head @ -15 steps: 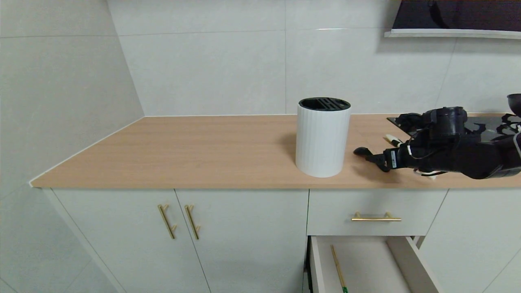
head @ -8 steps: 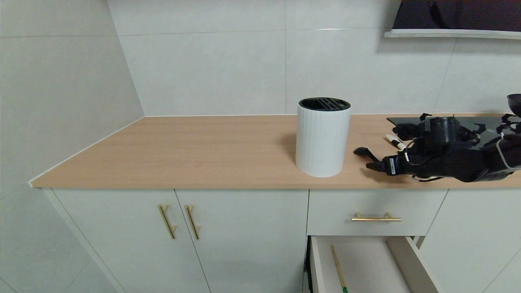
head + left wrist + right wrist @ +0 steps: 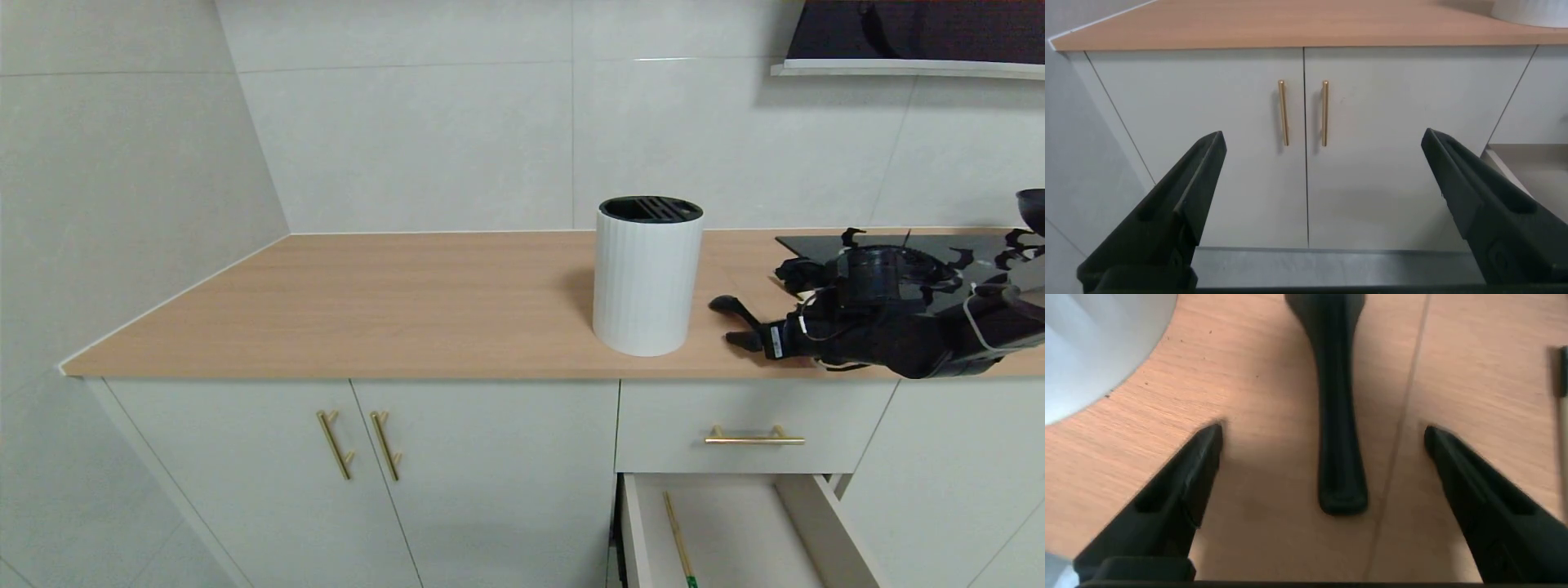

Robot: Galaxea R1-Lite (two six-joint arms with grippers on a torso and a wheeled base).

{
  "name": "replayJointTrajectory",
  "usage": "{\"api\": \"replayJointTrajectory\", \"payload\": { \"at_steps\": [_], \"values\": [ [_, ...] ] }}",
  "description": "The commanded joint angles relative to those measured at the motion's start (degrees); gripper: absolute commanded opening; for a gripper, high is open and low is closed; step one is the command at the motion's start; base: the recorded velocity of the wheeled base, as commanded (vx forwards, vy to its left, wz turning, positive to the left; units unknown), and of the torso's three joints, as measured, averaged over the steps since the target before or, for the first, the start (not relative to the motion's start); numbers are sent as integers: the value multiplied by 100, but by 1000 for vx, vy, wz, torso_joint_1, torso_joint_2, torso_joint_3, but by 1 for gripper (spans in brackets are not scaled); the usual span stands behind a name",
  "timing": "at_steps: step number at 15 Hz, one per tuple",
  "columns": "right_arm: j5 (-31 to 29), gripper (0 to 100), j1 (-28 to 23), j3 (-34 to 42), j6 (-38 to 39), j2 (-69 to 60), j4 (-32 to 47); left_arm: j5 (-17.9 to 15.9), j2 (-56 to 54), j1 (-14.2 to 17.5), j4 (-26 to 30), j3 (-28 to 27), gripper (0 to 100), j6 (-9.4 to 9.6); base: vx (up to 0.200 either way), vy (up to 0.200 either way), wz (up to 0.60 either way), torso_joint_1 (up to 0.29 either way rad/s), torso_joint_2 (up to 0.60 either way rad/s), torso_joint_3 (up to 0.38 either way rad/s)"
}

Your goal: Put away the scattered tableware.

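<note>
Countertop point(image 3: 408, 302), black spoon point(image 3: 1337, 408), handle pointing toward right gripper point(image 3: 1323, 437), jaws apart, left gripper point(image 3: 1323, 143) likewise

The black utensil point(image 3: 1337, 416) loses its wide end at the frame edge; the chopstick point(image 3: 677, 531) in the drawer point(image 3: 751, 531) is cut off too
</note>
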Motion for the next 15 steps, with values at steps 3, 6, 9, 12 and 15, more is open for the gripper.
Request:
{"api": "replayJointTrajectory", "payload": {
  "at_steps": [3, 6, 9, 12, 15],
  "values": [
    [-14, 0, 8, -33, 25, 59, 28, 2, 9, 0, 0, 0, 100, -1, 0, 0, 0, 0, 0, 0],
    [-14, 0, 43, -103, 42, 68, 28, 2, 9, 0, 0, 0, 100, -1, 0, 0, 0, 0, 0, 0],
    [-31, 0, 43, -130, 113, 59, 37, 2, 9, 0, 0, 0, 100, -1, 0, 0, 0, 0, 0, 0],
    [-330, 0, 87, -191, 376, -29, 72, 2, 9, 0, 0, 0, 100, -1, 0, 0, 0, 0, 0, 0],
    [-603, 0, 227, 29, 992, -811, 722, 2, 9, 0, 0, 0, 100, -1, 0, 0, 0, 0, 0, 0]
  ]
}}
